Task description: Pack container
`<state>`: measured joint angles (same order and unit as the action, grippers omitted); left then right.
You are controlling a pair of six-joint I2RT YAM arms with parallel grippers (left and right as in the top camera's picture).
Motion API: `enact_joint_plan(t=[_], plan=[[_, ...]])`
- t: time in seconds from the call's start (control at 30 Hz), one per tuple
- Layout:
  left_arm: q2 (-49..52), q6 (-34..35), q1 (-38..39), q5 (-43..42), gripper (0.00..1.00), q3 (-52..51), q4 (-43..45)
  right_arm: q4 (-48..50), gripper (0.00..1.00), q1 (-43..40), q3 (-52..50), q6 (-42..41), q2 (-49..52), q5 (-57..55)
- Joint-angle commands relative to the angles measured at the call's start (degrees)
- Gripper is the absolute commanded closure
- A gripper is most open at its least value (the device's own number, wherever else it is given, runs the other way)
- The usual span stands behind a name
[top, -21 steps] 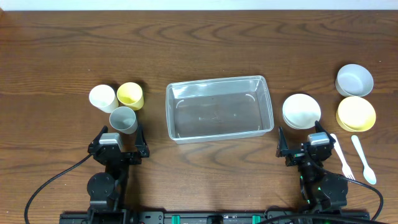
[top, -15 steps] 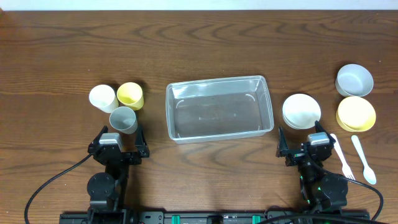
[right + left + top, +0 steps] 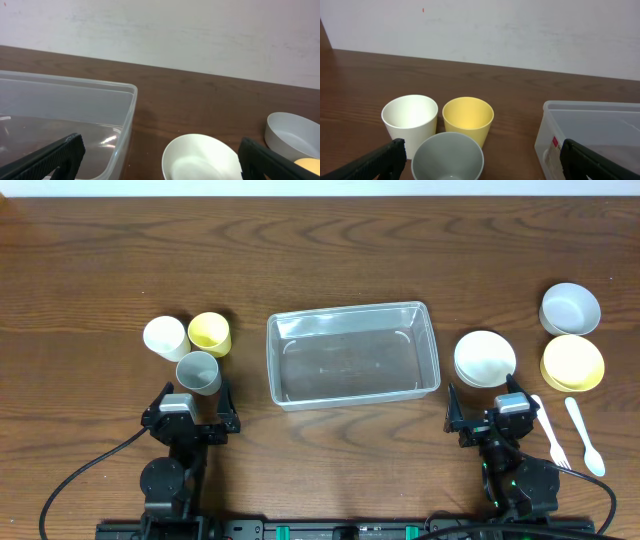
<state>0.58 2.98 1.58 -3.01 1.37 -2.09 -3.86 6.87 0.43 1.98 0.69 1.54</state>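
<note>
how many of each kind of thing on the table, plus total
cups 3: white round cup, yellow round cup, grey round cup
bowls 3: white round bowl, grey round bowl, yellow round bowl
cutlery 2: white plastic fork, white plastic spoon
containers 1: clear rectangular plastic container
total 9

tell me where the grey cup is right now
In the overhead view the grey cup stands left of the container, just nearer the robot than the white cup and yellow cup.

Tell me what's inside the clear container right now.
The container holds nothing: overhead, only its bare clear floor shows, with the table visible through it. Nothing covers any part of its inside.
</note>
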Motion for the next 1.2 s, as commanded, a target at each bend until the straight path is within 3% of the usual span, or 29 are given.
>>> enact_joint_plan(t=[0.0, 1.0, 1.17], plan=[[-0.35, 0.31, -0.22, 0.87, 0.02, -1.14, -1.84, -0.24, 0.01, -0.92, -0.11, 0.68, -0.31, -0.20], [-0.35, 0.31, -0.22, 0.85, 0.02, -1.14, -1.77, -0.22, 0.01, -0.92, -0.11, 0.66, -0.31, 0.22], [-0.35, 0.31, -0.22, 0.85, 0.02, -1.14, -1.77, 0.57, 0.01, -0.92, -0.11, -5.20, -0.31, 1.95]])
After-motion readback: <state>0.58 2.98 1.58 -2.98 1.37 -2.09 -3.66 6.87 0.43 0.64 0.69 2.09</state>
